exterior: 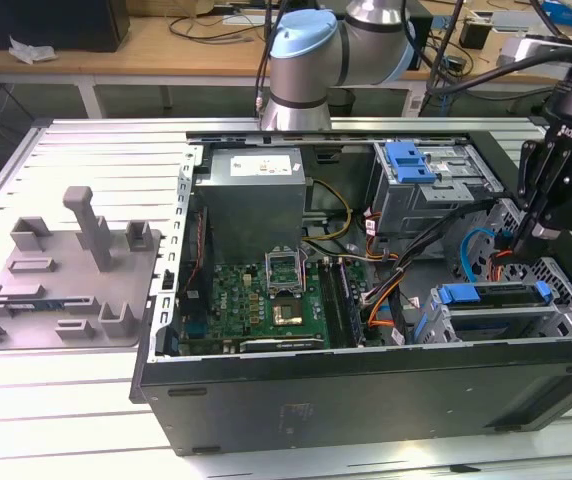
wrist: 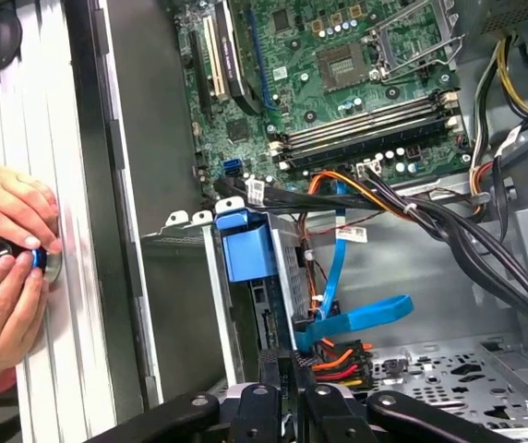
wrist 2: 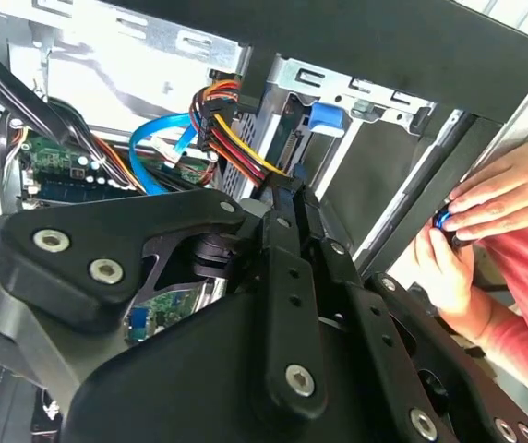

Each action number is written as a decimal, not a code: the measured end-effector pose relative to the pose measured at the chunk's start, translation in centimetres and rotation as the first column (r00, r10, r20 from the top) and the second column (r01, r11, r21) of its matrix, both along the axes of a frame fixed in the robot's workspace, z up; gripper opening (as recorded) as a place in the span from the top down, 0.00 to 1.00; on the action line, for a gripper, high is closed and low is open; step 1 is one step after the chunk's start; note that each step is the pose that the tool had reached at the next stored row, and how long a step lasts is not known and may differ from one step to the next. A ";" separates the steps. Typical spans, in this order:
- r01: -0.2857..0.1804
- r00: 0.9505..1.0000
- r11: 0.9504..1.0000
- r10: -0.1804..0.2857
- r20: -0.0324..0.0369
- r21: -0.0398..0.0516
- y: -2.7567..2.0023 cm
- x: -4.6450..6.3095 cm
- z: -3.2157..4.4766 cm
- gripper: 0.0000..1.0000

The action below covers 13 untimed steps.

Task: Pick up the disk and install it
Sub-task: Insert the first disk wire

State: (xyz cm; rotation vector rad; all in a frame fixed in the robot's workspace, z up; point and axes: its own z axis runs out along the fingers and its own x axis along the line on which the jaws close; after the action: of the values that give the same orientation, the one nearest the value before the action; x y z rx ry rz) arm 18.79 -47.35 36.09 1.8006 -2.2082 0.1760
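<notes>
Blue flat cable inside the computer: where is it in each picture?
Exterior view: the blue flat cable curls inside the case, beside the gripper.
Second wrist view: it arcs beyond the gripper, next to red-and-yellow wires.
First wrist view: it loops beside those wires, near the gripper.
Shared landmark: the gripper.

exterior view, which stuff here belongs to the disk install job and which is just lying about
Job: silver hard drive in blue plastic carrier frame, in the grey metal drive cage; black end effector close by it; open black computer case.
Lying about: grey plastic fixture tray; small bare blue plastic bracket; large grey metal box with white sticker.
</notes>
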 end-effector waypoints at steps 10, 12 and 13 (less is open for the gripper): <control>-0.020 1.000 0.997 0.018 0.018 0.069 -0.46 -0.3 0.00 0.84; -0.021 1.000 0.996 0.019 0.024 0.086 -0.54 -0.5 0.01 0.84; -0.022 0.999 0.996 0.019 0.026 0.088 -0.61 -0.6 0.02 0.84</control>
State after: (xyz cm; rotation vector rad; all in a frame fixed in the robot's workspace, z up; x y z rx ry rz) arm 18.21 -47.96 36.11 1.8776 -2.2483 0.1066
